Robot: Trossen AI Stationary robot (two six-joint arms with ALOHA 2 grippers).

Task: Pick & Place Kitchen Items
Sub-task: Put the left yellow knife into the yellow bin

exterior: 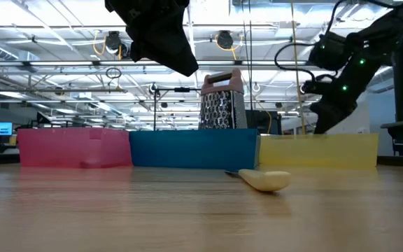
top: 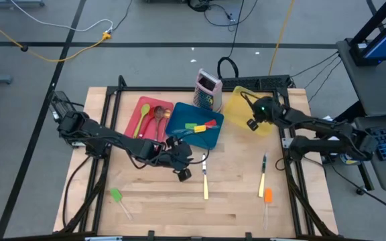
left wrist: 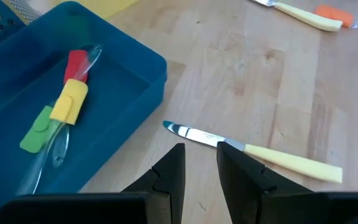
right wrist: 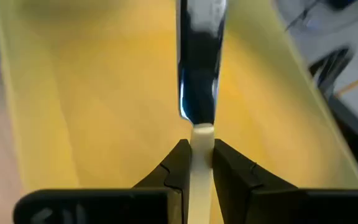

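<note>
Wooden table (top: pixel 166 207), seen from above, carrying three trays along its far half: red tray (top: pixel 137 115) at left, blue tray (top: pixel 210 139) in the middle, yellow tray (top: pixel 236 100) at right, with an upright box grater (top: pixel 207 89) just behind the blue one. Red tray holds spoons (top: pixel 154 118), green, red and wooden, lying together. Blue tray holds three spatulas (left wrist: pixel 64 106), red, yellow and green, overlapping one another. Right gripper (right wrist: pixel 196 163) hangs above the yellow tray, fingers clamped on the pale handle of a metal cutlery piece (right wrist: pixel 199 68) whose blade sticks out forward over the tray. Left gripper (left wrist: pixel 199 168) hovers well above the table just near of the blue tray's near edge, fingers parted by a narrow gap and holding nothing; a pale-handled knife (left wrist: pixel 263 154) lies on the wood directly beyond its tips. Loose on the table: second pale-handled cutlery piece (top: pixel 263 179) near the right side, orange spatula (top: pixel 267 198) just beside it, green spatula (top: pixel 118 198) at near left, well apart from the others.
</note>
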